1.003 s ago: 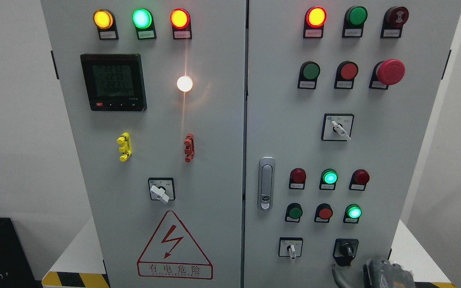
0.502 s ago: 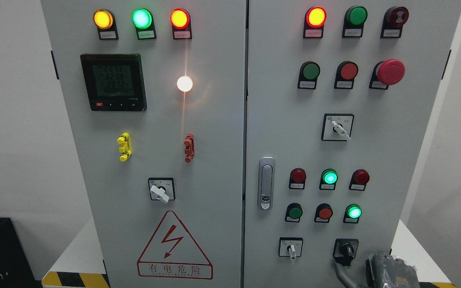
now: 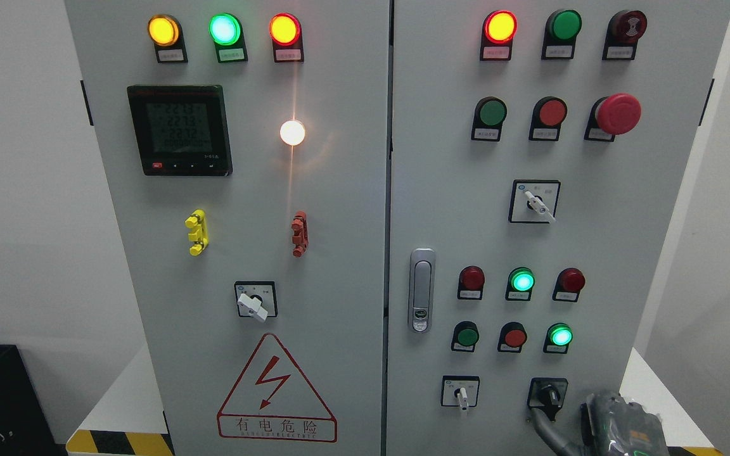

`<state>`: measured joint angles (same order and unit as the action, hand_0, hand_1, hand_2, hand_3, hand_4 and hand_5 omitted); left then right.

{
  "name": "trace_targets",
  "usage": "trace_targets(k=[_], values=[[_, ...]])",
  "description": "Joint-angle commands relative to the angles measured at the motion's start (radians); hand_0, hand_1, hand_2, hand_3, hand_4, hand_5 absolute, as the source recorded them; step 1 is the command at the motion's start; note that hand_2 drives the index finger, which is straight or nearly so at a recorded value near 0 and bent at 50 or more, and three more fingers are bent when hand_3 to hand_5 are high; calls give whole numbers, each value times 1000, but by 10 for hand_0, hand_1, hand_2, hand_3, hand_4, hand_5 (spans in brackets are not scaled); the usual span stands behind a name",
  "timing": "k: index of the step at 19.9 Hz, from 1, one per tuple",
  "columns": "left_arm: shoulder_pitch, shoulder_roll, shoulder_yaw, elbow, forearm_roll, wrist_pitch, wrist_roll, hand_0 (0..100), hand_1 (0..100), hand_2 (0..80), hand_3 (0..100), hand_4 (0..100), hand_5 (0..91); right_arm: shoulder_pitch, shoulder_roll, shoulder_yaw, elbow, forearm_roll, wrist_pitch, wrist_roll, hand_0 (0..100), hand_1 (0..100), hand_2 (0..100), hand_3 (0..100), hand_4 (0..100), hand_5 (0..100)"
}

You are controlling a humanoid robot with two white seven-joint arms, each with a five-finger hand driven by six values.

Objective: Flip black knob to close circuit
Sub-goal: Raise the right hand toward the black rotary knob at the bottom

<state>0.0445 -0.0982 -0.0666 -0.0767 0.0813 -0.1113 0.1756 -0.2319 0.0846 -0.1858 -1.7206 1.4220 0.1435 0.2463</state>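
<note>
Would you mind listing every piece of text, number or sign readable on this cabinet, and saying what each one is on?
"有电危险": red-framed strip under the lightning-bolt warning triangle.
Lightning bolt sign: inside that same triangle.
Small line beneath those characters: too small to read.
Digital meter: three rows of digits, each seeming to start "22"; the rest is blurred.
Label plates under the indicator lamps and push buttons: too small to read.
Markings around the black knob and the white selector switches: unreadable.

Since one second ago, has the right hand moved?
Yes. The right hand rose and shifted right, one finger now reaching the black knob.
</note>
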Motion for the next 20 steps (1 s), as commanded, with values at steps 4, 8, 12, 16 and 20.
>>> trace_targets(k=[4, 8, 12, 16, 20], values=[[0, 0, -1, 0, 0, -1, -1, 120, 556, 0, 0, 0, 0, -6, -2, -1, 7, 48, 1, -7, 0, 0, 986, 1000, 1000, 1000], [0, 0, -1, 0, 0, -1, -1, 120, 556, 0, 0, 0, 0, -6, -2, -1, 7, 52, 1, -10, 0, 0, 980, 1000, 1000, 1000], [0, 0, -1, 0, 0, -1, 1, 120, 556, 0, 0, 0, 0, -6, -2, -3, 9, 52, 1, -12, 0, 0, 979, 1000, 1000, 1000], [0, 0, -1, 0, 0, -1, -1, 120, 556, 0, 0, 0, 0, -4, -2, -3, 7, 52, 1, -12, 0, 0, 981, 1000, 1000, 1000], [0, 0, 1, 0, 0, -1, 1, 120, 556, 0, 0, 0, 0, -3, -3, -26, 7, 52, -4, -13, 0, 0, 981, 1000, 1000, 1000]])
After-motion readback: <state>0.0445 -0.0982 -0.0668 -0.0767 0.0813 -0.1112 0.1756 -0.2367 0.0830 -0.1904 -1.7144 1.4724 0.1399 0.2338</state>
